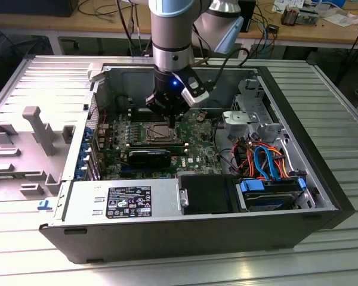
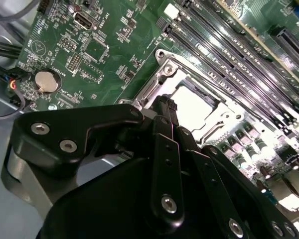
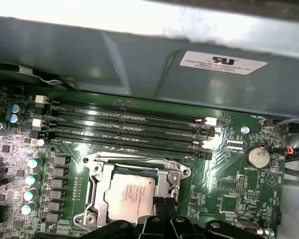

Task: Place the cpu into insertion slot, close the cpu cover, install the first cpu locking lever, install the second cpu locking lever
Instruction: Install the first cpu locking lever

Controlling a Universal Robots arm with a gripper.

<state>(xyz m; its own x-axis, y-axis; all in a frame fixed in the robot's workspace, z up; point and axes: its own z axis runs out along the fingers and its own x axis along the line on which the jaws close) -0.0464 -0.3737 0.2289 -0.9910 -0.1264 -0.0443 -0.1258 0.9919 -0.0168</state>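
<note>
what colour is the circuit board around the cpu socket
Green; the circuit board shows best in the first wrist view.

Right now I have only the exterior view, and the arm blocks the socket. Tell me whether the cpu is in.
Observer: In the first wrist view the cpu lies flat in the insertion slot, silver top up.
Operator: Report the cover.
Observer: The cpu cover lies down around the cpu, its window framing the chip.
Operator: Now place the gripper for me.
Observer: In the second wrist view the gripper stands at the cover's edge, beside the cpu. I cannot tell whether it touches.
</note>
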